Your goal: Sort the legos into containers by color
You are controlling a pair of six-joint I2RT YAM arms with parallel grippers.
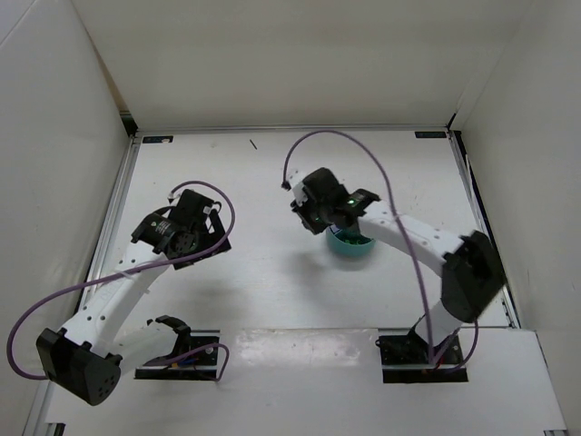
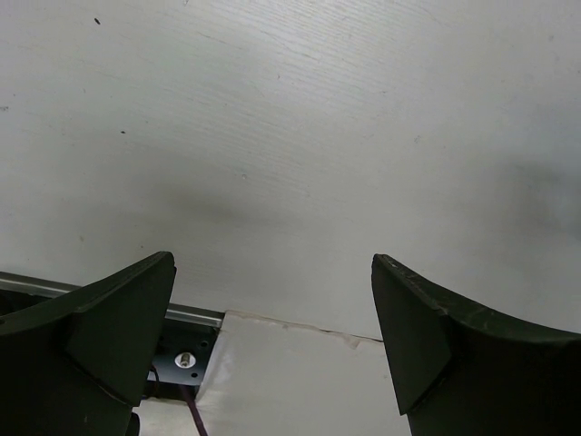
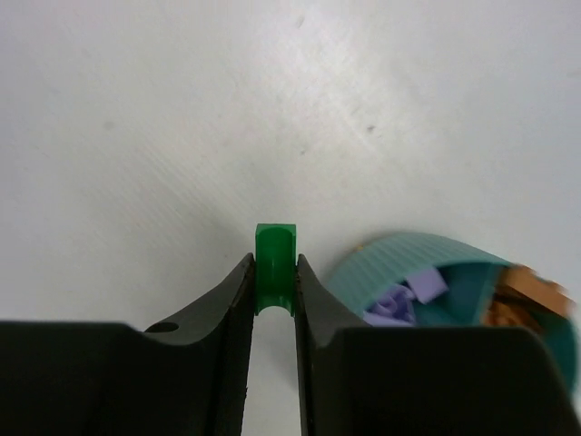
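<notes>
A lego sits in the right gripper, just beside the bowl, which has other legos in it.

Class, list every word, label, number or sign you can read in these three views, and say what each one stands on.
None can be read in any view.
Left dark tag and right dark tag, at the far edge of the table: too small to read.
Green brick and bowl: no print shows.
</notes>
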